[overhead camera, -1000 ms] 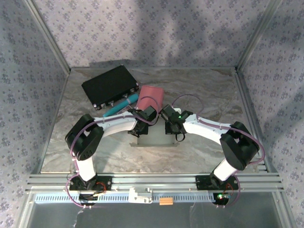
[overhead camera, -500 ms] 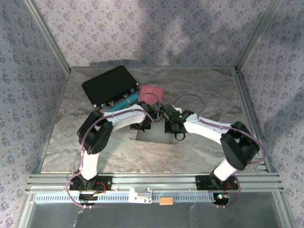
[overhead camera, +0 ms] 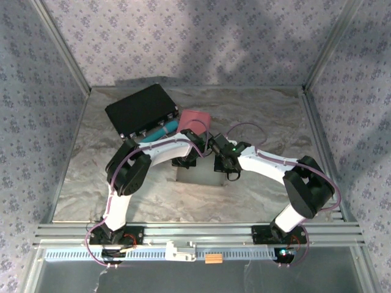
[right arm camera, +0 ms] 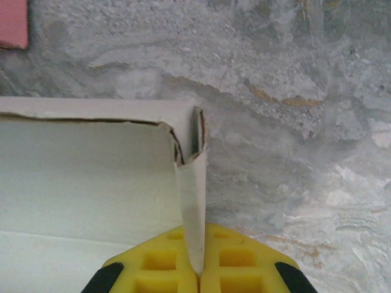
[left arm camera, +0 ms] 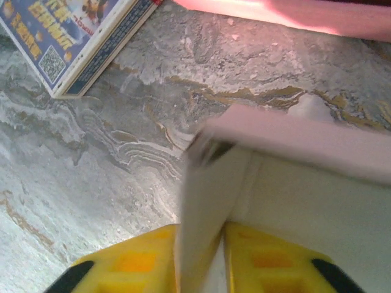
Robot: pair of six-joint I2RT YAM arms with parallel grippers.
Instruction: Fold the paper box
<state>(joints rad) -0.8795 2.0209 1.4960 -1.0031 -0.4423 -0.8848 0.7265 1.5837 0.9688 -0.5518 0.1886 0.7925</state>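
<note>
Top cam: paper box (overhead camera: 197,176) sits mid-counter (overhead camera: 269,116), a bit toward the near edge. Both arms meet over it, so its far side is mostly covered. Left tool (overhead camera: 187,160) is at the box's far-left part, right tool (overhead camera: 222,166) at its far-right part. Can't read either tool's jaws from up here. Black case (overhead camera: 142,111) is near the far-left corner, with a teal item (overhead camera: 161,130) and a pink item (overhead camera: 197,118) just beside it, both partly hidden by the left arm.

Left wrist: yellow fingers (left arm camera: 137,264) straddle a white box wall (left arm camera: 305,183). Gap is narrow and the wall fills it. Blurry, so can't tell if the pads actually clamp it. Printed blue carton (left arm camera: 67,36) is cut off at top left, a pink edge (left arm camera: 293,12) cut off along the top.

Right wrist: right tool (right arm camera: 197,235) is closed, pinching the box's upright corner flap. The flap rises to the corner fold (right arm camera: 189,140). Box interior (right arm camera: 85,183) lies to the left, bare marbled counter (right arm camera: 281,122) to the right. Pink sliver (right arm camera: 12,21) at top left.
</note>
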